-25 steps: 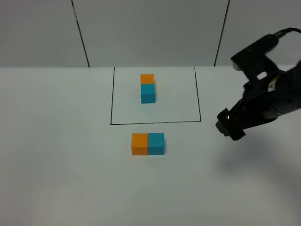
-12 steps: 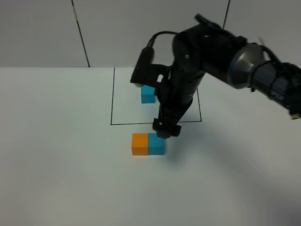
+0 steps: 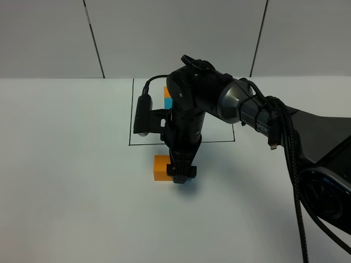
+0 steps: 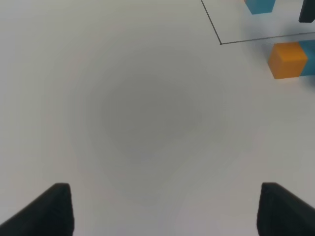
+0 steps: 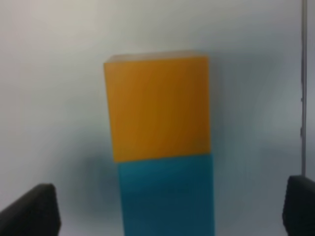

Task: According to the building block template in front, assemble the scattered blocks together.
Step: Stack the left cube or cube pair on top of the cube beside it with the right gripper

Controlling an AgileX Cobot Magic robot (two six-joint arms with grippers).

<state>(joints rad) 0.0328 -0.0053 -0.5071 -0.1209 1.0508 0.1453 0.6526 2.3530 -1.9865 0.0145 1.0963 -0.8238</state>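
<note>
In from the side, right claw (image 3: 182,175) now hangs open, blue cube (image 5: 166,194) beneath, orange cube (image 5: 157,105) touching blue: grasp likely next.

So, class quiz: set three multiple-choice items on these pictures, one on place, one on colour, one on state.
1. Where is the building block template? A inside the black-lined rectangle; B at the table's near edge; C in a gripper.
2. Which colour is the loose cube touching the loose blue cube? A red; B orange; C green.
3. The right gripper is: A shut; B out of view; C open.
Key: A, it stands within the outline; B, orange meets blue flush; C, fingertips wide apart.
</note>
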